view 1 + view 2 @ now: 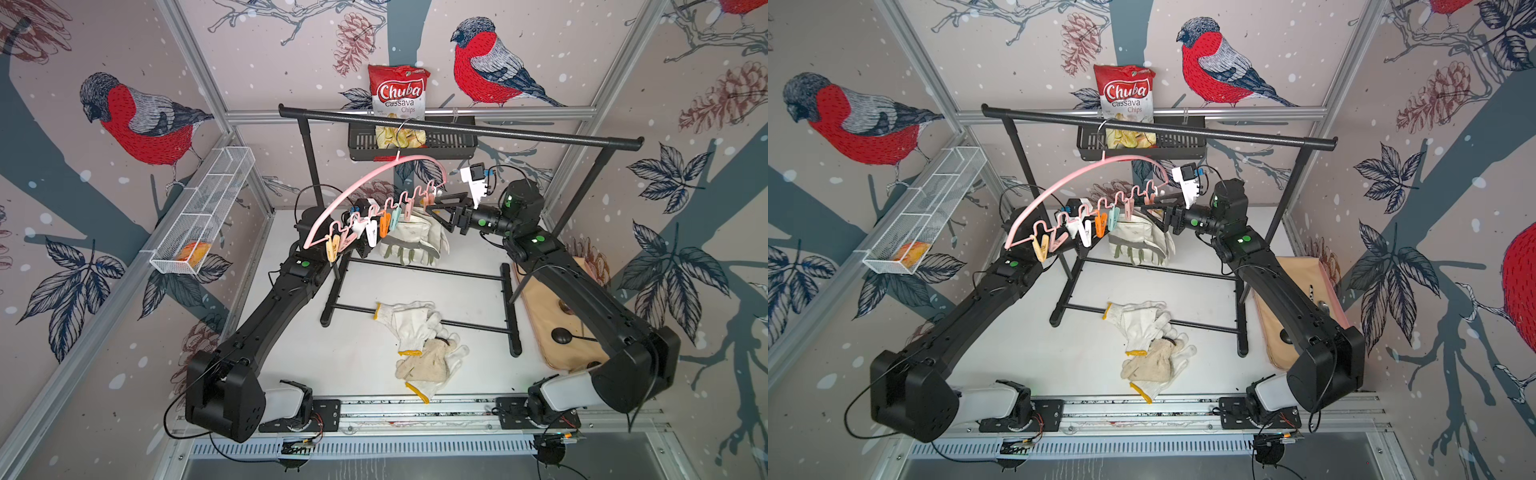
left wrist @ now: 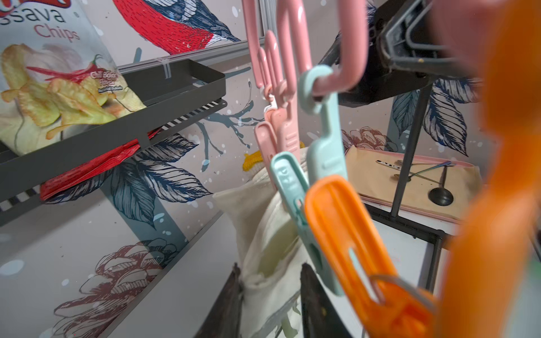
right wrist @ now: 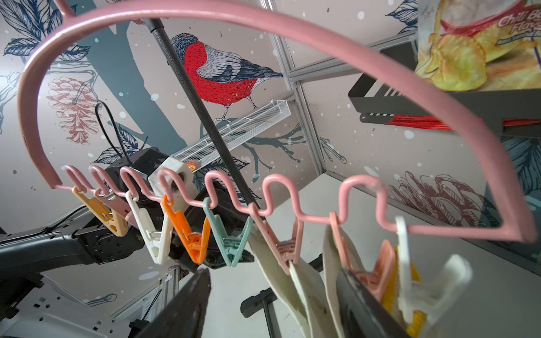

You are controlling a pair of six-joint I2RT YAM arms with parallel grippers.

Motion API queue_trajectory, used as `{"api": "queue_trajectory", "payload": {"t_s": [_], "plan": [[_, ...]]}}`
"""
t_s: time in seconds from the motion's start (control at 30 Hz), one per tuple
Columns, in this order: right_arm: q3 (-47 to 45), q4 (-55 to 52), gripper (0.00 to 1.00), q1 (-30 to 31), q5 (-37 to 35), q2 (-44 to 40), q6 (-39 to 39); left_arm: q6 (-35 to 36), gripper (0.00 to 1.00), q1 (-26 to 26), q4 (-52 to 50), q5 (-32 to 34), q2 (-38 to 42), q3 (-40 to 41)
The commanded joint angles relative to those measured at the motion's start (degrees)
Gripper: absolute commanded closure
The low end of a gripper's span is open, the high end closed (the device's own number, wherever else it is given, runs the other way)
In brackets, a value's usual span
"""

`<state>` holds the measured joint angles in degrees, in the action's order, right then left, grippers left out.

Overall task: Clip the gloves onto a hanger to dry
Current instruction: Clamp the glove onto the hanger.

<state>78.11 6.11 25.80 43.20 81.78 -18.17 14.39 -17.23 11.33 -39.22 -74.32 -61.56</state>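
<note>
Top views: pink arched hanger [image 1: 399,161] on black rack [image 1: 498,131], leather gloves [image 1: 415,241] pegged to it; knitted gloves [image 1: 419,328] lie on surface [image 1: 365,357]. Black basket [image 1: 449,145] holds chips bag [image 1: 398,91]. Both left fingers [image 2: 231,298] and right fingers [image 3: 181,307] stand parted.

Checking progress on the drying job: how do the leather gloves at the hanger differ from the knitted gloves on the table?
The leather gloves hang clipped to the hanger, cuffs up; the knitted gloves lie heaped on the table, unclipped. The leather gloves show olive-green finger strips; the knitted gloves show yellow cuff edging. Both are pale work gloves.
</note>
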Motion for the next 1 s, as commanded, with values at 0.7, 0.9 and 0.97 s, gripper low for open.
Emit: {"api": "queue_trajectory", "payload": {"t_s": [0.7, 0.9, 0.97], "plan": [[-23.7, -10.1, 0.42, 8.5, -25.6, -23.8, -7.7, -22.5, 0.63, 0.5, -3.0, 20.6, 29.1, 24.1], [-27.9, -14.8, 0.48, 14.7, -32.9, -25.4, -7.6, -22.2, 0.55, 0.5, -3.2, 16.0, 36.9, 30.0], [-28.6, -16.0, 0.50, 16.5, -34.1, -25.4, -6.8, -19.2, 0.56, 0.5, -4.3, 13.4, 39.6, 31.2]]}}
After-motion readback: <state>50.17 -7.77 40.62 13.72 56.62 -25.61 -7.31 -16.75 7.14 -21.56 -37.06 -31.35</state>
